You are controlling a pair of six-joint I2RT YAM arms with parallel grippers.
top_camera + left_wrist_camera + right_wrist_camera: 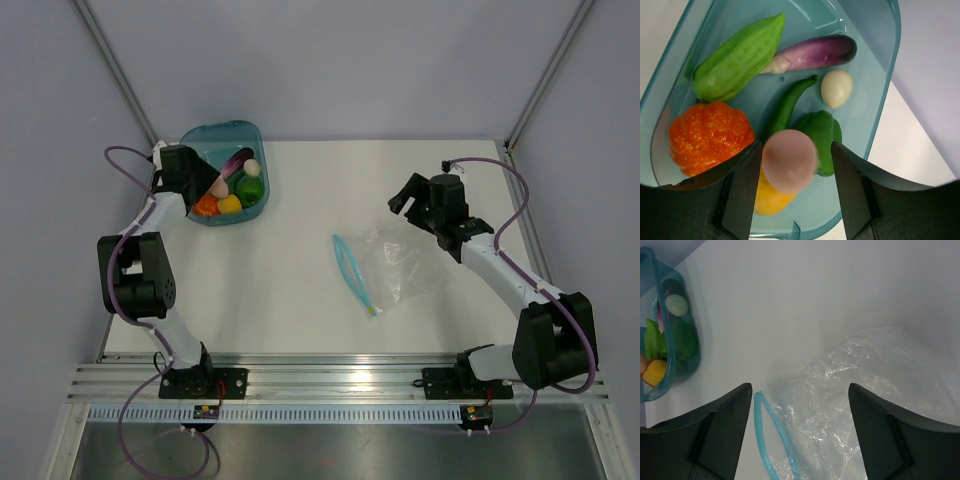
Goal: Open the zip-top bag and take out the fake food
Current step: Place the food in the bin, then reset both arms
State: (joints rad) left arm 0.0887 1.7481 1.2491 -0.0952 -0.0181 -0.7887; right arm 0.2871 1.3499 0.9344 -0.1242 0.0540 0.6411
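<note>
Toward ten o'clock on the white bench [300, 300], a teal translucent plastic tub [235, 132] is seen, and the fake food [232, 192] is gathered inside it. In the left wrist view, a ridged light green pod [737, 55] and a purple eggplant [815, 52] are laid along the tub's twelve o'clock side. A small white egg [836, 88] is placed at two o'clock, with a slender dark green pepper [790, 102] and a blocky green pepper [822, 135] in the middle. A knobbly orange-red tomato [707, 137] is set at eight o'clock and a yellow lemon [770, 200] at six o'clock.

The left gripper [796, 150] is held over the tub with its fingers spread apart. A blurred pale pink round piece [790, 162] is seen between them, touching neither.

At about four o'clock from the bench's middle, the small clear crinkly plastic zip-top bag [410, 262] is laid flat and empty, its light blue zip strip [352, 270] parted at the nine o'clock end. The right gripper [402, 200] is poised at the bag's twelve o'clock edge, fingers wide apart, nothing gripped.
</note>
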